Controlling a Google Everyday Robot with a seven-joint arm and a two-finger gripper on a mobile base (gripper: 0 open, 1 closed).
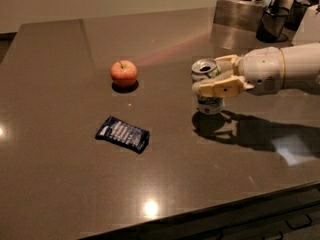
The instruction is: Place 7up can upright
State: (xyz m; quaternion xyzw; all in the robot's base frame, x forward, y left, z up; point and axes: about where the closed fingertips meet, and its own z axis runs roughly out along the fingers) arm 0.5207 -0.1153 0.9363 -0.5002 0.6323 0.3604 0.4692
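Nearly upright just above the table, the 7up can is clasped within the end effector's grip.

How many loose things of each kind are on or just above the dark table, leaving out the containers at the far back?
Drink cans: 1 (7up can, held by the claw at right)
Fruit: 1 (apple)
Packets: 1 (blue packet)
Total: 3

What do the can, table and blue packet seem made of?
7up can: likely aluminium, shiny silver top; the tool, right of centre, is shut on it. Table: polished dark stone or laminate, mirroring lights. Blue packet: probably glossy plastic film.
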